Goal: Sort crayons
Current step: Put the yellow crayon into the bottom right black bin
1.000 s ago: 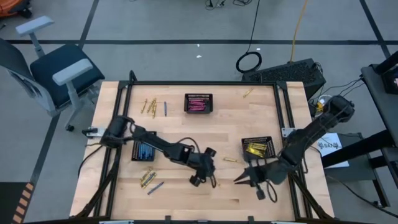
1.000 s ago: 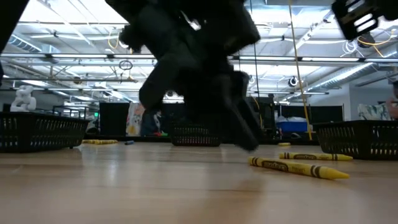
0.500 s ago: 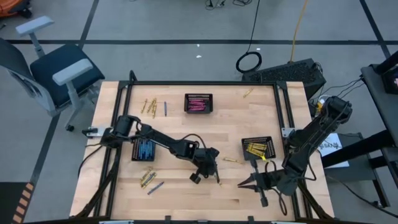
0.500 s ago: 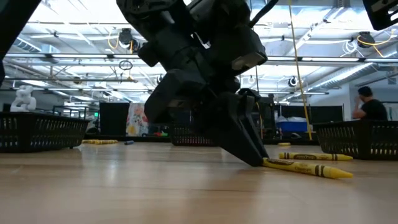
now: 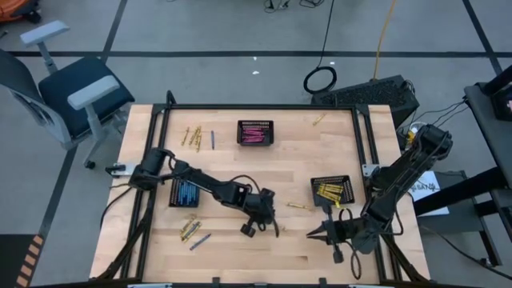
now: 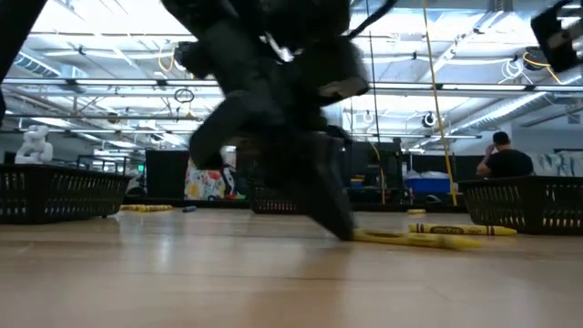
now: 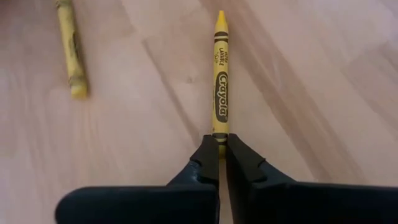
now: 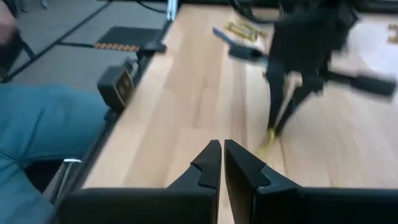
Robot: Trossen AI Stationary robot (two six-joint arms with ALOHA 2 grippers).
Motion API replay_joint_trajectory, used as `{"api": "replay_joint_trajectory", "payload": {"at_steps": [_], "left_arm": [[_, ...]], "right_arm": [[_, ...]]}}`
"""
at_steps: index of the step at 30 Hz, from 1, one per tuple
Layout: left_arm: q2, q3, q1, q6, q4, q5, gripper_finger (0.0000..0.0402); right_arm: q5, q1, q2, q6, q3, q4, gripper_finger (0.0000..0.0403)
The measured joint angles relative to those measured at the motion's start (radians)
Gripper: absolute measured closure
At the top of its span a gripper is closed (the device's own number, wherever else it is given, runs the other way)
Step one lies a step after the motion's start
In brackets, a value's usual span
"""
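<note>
At table centre: left gripper (image 7: pixel 219 163) pinching blunt end of yellow crayon (image 7: pixel 220 78).
Crayon flat on wood, apparently still touching it; second yellow crayon (image 7: pixel 69 50) near its 10 o'clock. Right gripper (image 5: pixel 314 234) pressed together, empty, at 3 o'clock.
</note>
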Motion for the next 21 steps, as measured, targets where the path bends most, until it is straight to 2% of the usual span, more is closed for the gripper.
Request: {"api": "replay_joint_trajectory", "payload": {"at_steps": [3, 6, 10, 12, 15, 17, 21], "left_arm": [[-0.075, -0.088, -0.014, -0.057, 0.014, -0.041, 0.0400], [-0.155, -0.226, -0.026, -0.126, 0.202, -0.074, 0.0401], [-0.224, -0.428, -0.040, -0.187, 0.625, -0.098, 0.0398], [-0.228, -0.496, -0.044, -0.210, 0.869, -0.108, 0.0398], [-0.221, -0.560, -0.050, -0.211, 1.125, -0.115, 0.0398], [-0.212, -0.569, -0.051, -0.211, 1.218, -0.130, 0.0399], [-0.212, -0.568, -0.051, -0.209, 1.226, -0.138, 0.0400]], "right_arm": [[0.000, 0.000, 0.021, 0.048, -0.048, 0.037, 0.0397], [0.006, -0.002, 0.060, 0.075, -0.132, 0.199, 0.0397], [0.059, -0.008, 0.133, 0.026, -0.229, 0.495, 0.0396], [0.082, -0.014, 0.166, -0.042, -0.247, 0.632, 0.0395], [0.083, -0.044, 0.207, -0.178, -0.247, 0.801, 0.0385], [0.083, -0.070, 0.220, -0.248, -0.247, 0.883, 0.0373], [0.079, -0.101, 0.227, -0.332, -0.226, 0.906, 0.0339]]}}
